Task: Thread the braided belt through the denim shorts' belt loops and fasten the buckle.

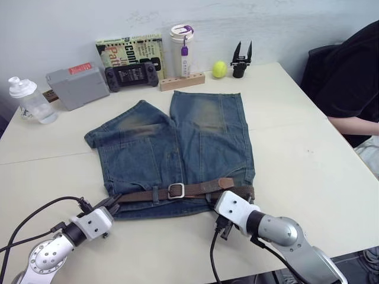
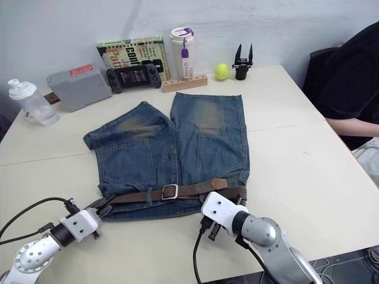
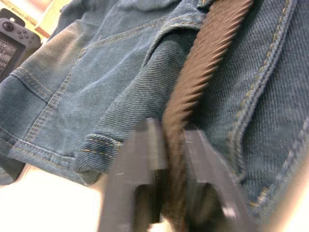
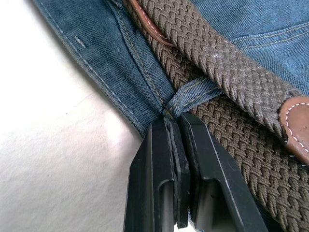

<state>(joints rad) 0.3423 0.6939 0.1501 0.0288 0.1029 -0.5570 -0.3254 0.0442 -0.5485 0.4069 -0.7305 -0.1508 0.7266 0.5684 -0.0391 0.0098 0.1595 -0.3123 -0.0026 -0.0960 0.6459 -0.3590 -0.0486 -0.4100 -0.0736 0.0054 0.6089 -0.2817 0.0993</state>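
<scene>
Both ends of the braided belt [image 1: 195, 190] already lie along the waistband of the denim shorts [image 1: 177, 142], low in the frame's centre on the worktop [image 1: 308, 160]. I judge the threading mostly done: the belt passes under the belt loops [image 4: 193, 96], and the buckle [image 1: 176, 190] looks fastened, the leather tip past it. My left end effector [image 3: 174, 159] pinches the belt at the lower-left waist corner. My right end effector [image 4: 176, 145] is closed at a loop's base.
</scene>
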